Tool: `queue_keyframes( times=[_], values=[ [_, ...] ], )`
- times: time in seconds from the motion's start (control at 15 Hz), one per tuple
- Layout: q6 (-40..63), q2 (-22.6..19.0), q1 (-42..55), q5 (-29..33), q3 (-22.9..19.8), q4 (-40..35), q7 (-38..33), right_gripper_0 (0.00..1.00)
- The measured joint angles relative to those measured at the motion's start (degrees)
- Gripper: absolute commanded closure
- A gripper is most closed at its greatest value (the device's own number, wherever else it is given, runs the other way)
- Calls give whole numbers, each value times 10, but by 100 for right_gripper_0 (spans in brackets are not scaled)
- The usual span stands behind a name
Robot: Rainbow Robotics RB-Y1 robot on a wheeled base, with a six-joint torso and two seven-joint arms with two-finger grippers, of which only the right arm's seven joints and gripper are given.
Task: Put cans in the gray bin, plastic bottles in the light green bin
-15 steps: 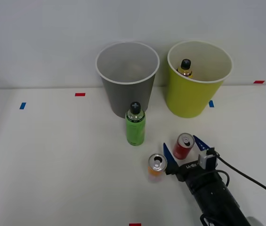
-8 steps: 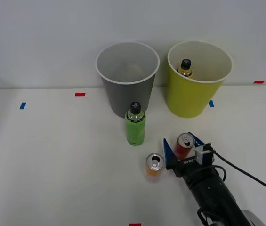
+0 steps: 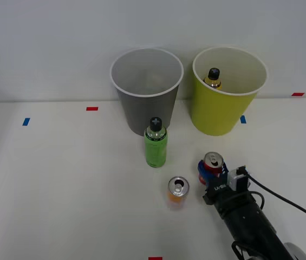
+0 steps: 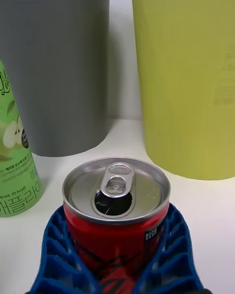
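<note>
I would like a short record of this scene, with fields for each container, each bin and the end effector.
red can: upright, held
orange can: upright on table, free
green bottle: upright, before gray bin
amber bottle: inside light green bin
right end effector: closed around the red can

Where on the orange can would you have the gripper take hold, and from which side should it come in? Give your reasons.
Grip the orange can around the middle of its body, coming in level from the robot's side. It stands upright with round, straight walls that suit two fingers, and the green bottle stands behind it, so the near side looks freest. The right gripper is now shut on the red can.
</note>
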Motion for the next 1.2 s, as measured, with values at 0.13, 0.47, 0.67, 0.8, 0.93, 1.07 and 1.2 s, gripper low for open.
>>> queue_keyframes(
  times=[0.13, 0.47, 0.67, 0.8, 0.93, 1.07, 1.2],
  values=[
    [-9, 1, 4, -1, 0, 0, -1, 100],
    [-24, 5, 6, -4, 2, 0, -2, 100],
    [-30, 6, 9, -6, 4, 0, -3, 100],
    [-34, 6, 9, -6, 5, 0, -3, 100],
    [-40, 8, 13, -7, 5, 0, -4, 100],
    [-56, 8, 21, -10, 6, 0, -6, 100],
    [-71, 0, 30, -14, 6, -5, -10, 100]
  ],
)
